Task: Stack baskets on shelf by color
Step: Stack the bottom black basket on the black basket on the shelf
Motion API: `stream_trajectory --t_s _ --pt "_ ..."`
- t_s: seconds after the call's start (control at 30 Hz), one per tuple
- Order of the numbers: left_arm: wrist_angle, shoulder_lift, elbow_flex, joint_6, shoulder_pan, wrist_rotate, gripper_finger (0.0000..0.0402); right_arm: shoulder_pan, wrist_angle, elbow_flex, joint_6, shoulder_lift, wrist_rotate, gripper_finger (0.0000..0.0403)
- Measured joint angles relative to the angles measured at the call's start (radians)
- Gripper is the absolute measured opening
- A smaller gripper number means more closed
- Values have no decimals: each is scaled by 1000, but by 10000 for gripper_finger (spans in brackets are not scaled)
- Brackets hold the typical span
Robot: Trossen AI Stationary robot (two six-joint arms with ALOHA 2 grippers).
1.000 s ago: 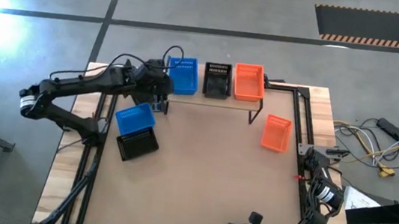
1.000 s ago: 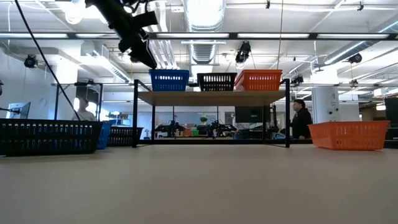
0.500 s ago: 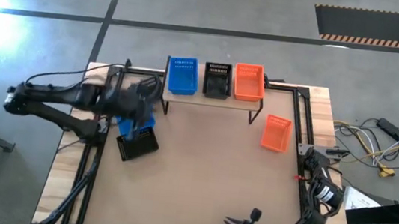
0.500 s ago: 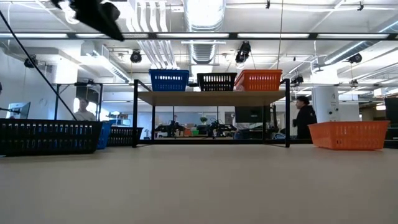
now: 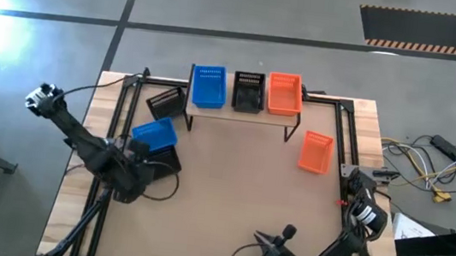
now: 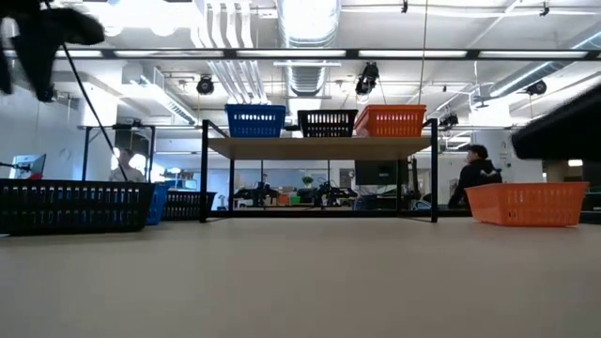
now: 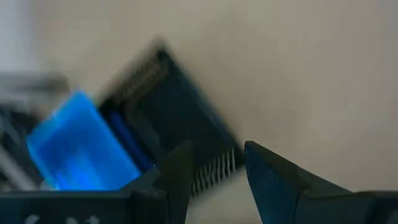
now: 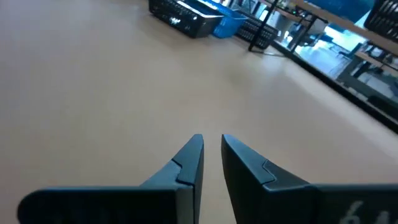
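Left gripper (image 7: 214,165) is hovering over the black basket (image 5: 157,165) at 9 o'clock, fingers apart, empty. Right gripper (image 8: 211,152) is waiting at 6 o'clock, fingers slightly parted, empty.

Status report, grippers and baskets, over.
Left gripper open above black basket. Right gripper empty, nearly shut. Three baskets on shelf. Nothing blocking.

Slotted plastic baskets (image 5: 209,86), glossy blue, black and orange. Light-wood shelf (image 6: 319,147) on thin black metal legs. Smooth, matt tan tabletop (image 5: 229,197).
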Motion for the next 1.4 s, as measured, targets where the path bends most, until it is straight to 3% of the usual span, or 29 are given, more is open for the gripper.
stream_trajectory --t_s 0.13,0.27,0.47,0.6,0.9,1.17,1.4 --pt "-114 77 -10 -101 -16 104 130 -31 -1 0 -80 -39 0 60" --pt "-129 136 -51 -87 -15 206 130 -43 -26 -16 -186 -100 -38 84" --pt "-128 169 -125 6 -15 166 130 -42 -45 -130 -197 -223 -75 126" --pt "-106 169 -178 75 -15 109 130 -43 38 -220 -180 -259 -71 137" --pt "60 168 -211 334 -15 71 130 -43 263 -299 -218 -238 -26 121" --pt "104 171 -261 347 -14 110 130 -43 280 -266 -281 -238 -16 103" --pt "131 178 -266 340 -6 36 130 -43 279 -222 -369 -238 -16 89"
